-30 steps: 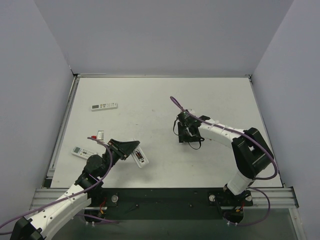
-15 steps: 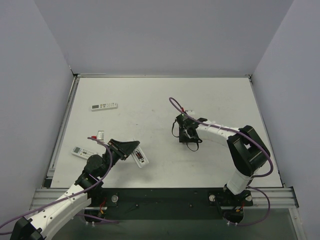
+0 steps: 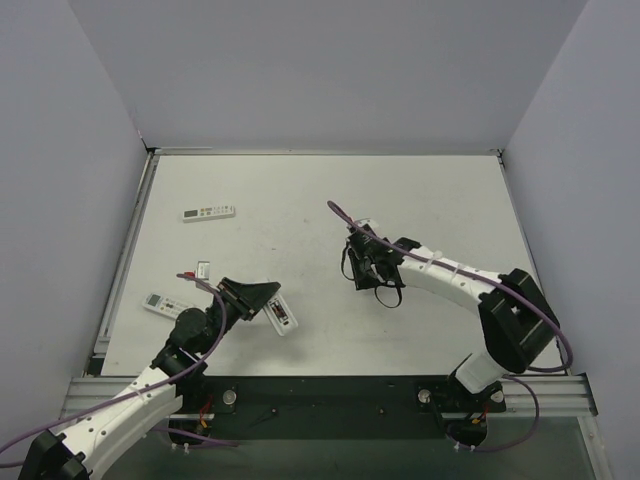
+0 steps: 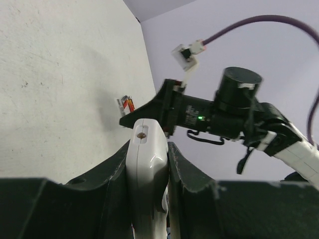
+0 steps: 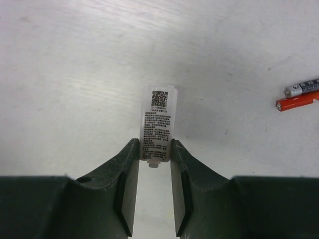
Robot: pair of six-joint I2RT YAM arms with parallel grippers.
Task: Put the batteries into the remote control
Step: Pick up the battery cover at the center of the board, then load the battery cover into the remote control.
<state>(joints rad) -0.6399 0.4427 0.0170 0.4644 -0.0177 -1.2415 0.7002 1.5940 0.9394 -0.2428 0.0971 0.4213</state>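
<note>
I see my left claw (image 4: 148, 147) clamped on the remote control (image 4: 144, 174), well to the left of the labelled cover (image 5: 158, 122) held above the worktop (image 3: 300, 190), the batteries (image 5: 299, 95) lying near that cover, and my right claw (image 5: 154, 144) has narrowed since a second ago to pinch its sides.

remote control (image 4: 146, 164): white | cover (image 5: 157, 124): white, black QR code and fine print | batteries (image 5: 297, 102): 1 orange-red, 1 silver-grey with dark band | surface (image 5: 75, 74): off-white, faintly speckled
</note>
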